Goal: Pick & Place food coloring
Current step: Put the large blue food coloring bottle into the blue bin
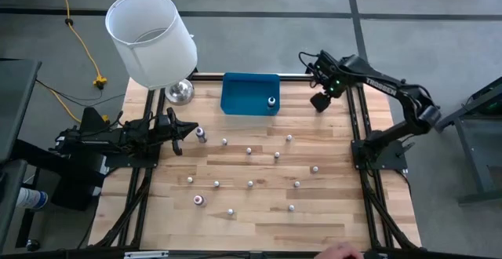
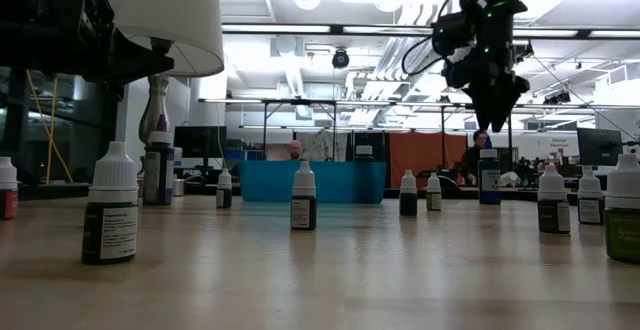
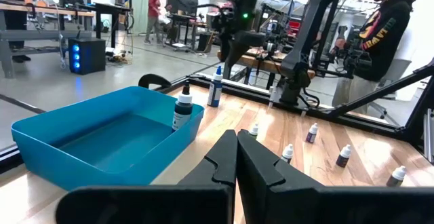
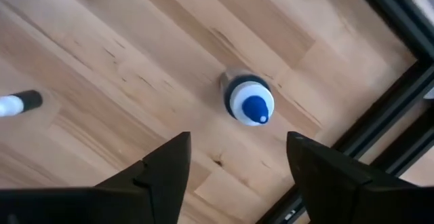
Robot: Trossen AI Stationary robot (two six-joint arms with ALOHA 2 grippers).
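— Where is the right gripper (image 4: 237, 159)?

— Up above the table (image 1: 259, 192) near its far right corner, its fingers (image 4: 169, 163) spread wide with nothing between them. Straight below the gap, just ahead of the fingertips, a blue-tipped bottle (image 4: 249, 100) stands upright on the wood beside the black frame rail (image 4: 400, 81). Nothing touches it.

— And the blue bin (image 1: 249, 94)?

— To the left of that gripper on the far edge. One dark bottle with a white cap (image 1: 271, 101) stands in its corner nearest the right gripper; in the left wrist view it sits against the near wall.

— The rest of the food coloring?

— Scattered small bottles (image 1: 249, 151) stand across the middle and near part of the table, well apart from both grippers — one reddish one (image 1: 199, 200) towards the near left.

— The left gripper (image 1: 188, 131)?

— At the left edge, up above the table, fingers pressed together and holding nothing. A dark-bodied bottle (image 1: 201, 135) stands just beyond its fingertips, apart from them.

— Anything else?

— A white-shaded lamp (image 1: 153, 39) on a shiny base (image 1: 179, 92) at the far left corner.
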